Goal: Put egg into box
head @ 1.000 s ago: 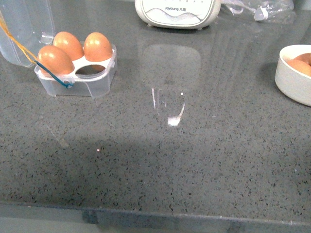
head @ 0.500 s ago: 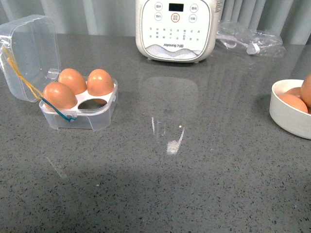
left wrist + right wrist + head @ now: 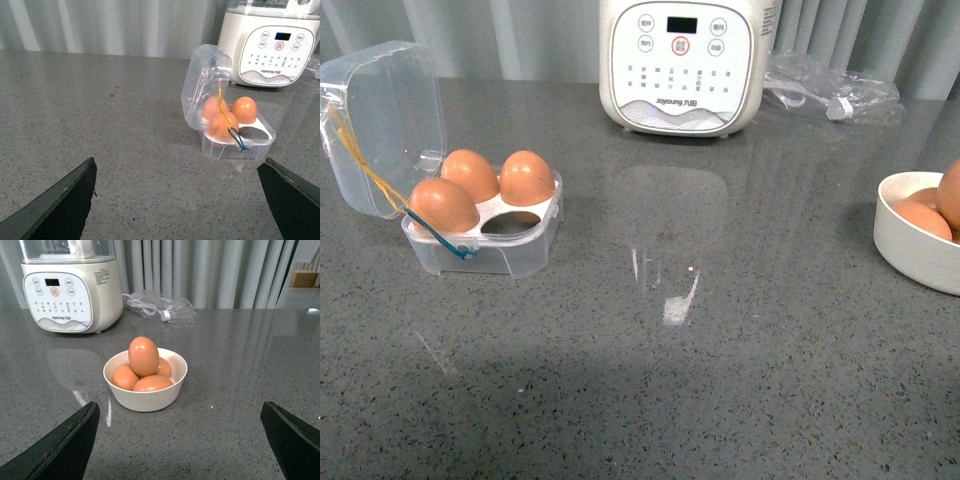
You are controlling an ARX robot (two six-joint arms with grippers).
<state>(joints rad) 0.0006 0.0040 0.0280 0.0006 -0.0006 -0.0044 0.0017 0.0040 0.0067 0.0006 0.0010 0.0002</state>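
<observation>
bench (image 3: 720, 380): grey speckled stone surface, glossy, carrying all items.

box (image 3: 485, 235): clear plastic four-cup case on the robot's left side of the bench. its lid (image 3: 382, 125) is open and stands upright on the box's left side. a yellow loop (image 3: 355, 155) runs across the lid, and a blue loop (image 3: 445, 235) hangs at the near-left corner. three brown eggs sit in the cups: one near-left (image 3: 443, 204), two at the back (image 3: 470, 172) (image 3: 527, 176). the near-right cup (image 3: 510, 222) is empty.

bowl (image 3: 920, 268): round, white, on the robot's right side, well apart from the box and cut by the edge of the front view. the right wrist view shows four brown eggs in it. the egg (image 3: 143, 356) stands upright on top of the other three (image 3: 150, 382), its top above the rim, touching no jaws.

white appliance (image 3: 680, 65): at the far side of the bench, control panel facing the robot. a crumpled clear plastic bag (image 3: 830, 90) lies just to its right.

left gripper (image 3: 177, 162): jaws wide apart, holding nothing, above bare bench, with the box ahead of it and apart from both jaws.

right gripper (image 3: 178, 404): jaws wide apart, holding nothing, with the bowl ahead between the two dark tips and apart from them.
</observation>
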